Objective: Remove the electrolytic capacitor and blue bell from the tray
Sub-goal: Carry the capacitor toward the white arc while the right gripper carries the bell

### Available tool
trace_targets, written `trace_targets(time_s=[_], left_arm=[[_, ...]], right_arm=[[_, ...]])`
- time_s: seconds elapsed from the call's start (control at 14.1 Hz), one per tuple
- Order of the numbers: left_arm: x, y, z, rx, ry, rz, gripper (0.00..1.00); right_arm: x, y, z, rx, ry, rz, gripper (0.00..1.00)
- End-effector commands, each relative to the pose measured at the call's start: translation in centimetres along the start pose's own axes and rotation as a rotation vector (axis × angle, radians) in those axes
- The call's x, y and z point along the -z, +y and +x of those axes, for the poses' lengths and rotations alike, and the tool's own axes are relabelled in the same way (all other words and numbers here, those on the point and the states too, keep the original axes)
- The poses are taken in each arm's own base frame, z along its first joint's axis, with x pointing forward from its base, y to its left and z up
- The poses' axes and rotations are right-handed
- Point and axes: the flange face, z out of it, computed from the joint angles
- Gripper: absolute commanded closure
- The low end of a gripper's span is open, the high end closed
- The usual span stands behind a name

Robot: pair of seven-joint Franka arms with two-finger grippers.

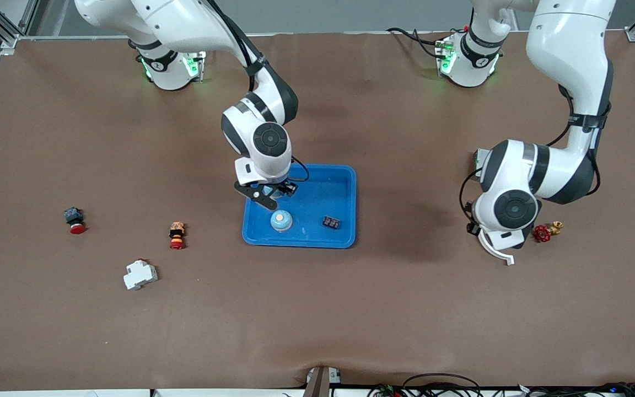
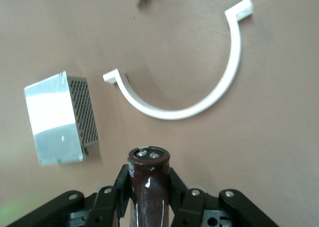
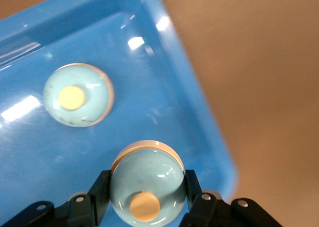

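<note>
My left gripper (image 2: 149,179) is shut on a dark brown capacitor (image 2: 148,160), which stands up between the fingers with its two terminals on top. It hangs over bare table at the left arm's end, close to a white curved bracket (image 2: 199,92). My right gripper (image 3: 147,182) is shut on a pale blue bell (image 3: 149,162) with a tan button. It hangs over the blue tray (image 1: 345,182) in the middle of the table. A second pale blue bell (image 1: 281,220) rests in the tray, just clear of the held one.
A small black part (image 1: 331,222) also lies in the tray. A silver vented box (image 2: 60,117) and a red valve (image 1: 543,232) sit by the bracket (image 1: 496,252). Toward the right arm's end lie a red push button (image 1: 75,220), an orange-and-black button (image 1: 177,235) and a white breaker (image 1: 140,274).
</note>
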Motion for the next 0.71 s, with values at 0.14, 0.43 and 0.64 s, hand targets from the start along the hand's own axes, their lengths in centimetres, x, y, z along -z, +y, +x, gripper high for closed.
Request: trace_targets(time_s=[0.14,0.43,0.64], left_arm=[[-3.3,-4.0,2.9,-0.066,0.063,-0.079,1.0],[-4.7,-4.3,7.3,-0.227,0.12,-0.239,1.0],[-7.2,-4.4,9.6,-0.26,0.125,-0.263,1.0]], right_arm=[[6.0,6.0,5.1,0.151,0.003,-0.063,1.0],[10.3,13.4,10.1,0.285,0.003,-0.003,1.0],[11.9,20.0,13.8,0.405,0.015,0.04,1.0]])
